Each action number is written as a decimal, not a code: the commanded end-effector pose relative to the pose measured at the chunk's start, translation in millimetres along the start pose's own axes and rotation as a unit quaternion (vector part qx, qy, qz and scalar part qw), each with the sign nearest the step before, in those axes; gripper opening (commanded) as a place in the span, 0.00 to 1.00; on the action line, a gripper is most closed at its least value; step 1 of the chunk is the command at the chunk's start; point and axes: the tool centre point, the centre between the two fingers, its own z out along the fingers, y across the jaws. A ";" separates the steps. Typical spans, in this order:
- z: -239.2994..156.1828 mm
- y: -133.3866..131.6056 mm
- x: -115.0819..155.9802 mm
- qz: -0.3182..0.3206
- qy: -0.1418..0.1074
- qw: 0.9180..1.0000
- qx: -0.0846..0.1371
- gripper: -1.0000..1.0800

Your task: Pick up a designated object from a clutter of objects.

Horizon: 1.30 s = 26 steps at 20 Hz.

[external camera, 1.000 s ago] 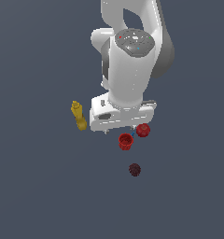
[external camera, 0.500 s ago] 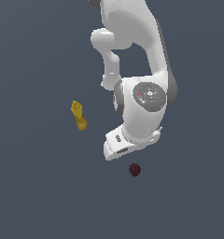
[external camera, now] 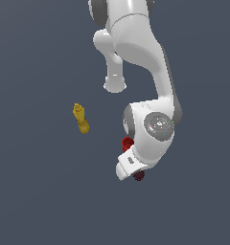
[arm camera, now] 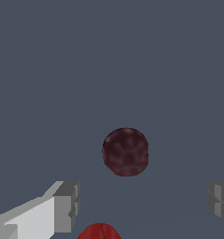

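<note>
Dark maroon ball [arm camera: 125,151], round, mottled bumpy skin, sits on the flat grey floor [arm camera: 109,60]. Gripper [arm camera: 142,205] spread wide, blocky grey fingers [arm camera: 67,205] well apart, nothing between them; ball lies just beyond the fingertips, untouched. Smooth red rounded item [arm camera: 99,231] at frame edge. Exterior view: glossy white arm [external camera: 150,139] hides only top of ball; yellow bottle-shaped piece [external camera: 81,118] lies well apart.

Arm [external camera: 136,57]: glossy white rounded links, dark grey joint seams, grey speckled round joint cap. Claw [arm camera: 142,205]: white blocky body, grey ribbed square fingertips [arm camera: 67,205].
</note>
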 end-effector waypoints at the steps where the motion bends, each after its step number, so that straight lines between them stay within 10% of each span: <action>1: 9.3 -2.4 4.8 -0.008 0.002 1.000 0.001 0.96; 26: 68.3 -5.3 9.0 -0.016 0.004 1.000 0.002 0.96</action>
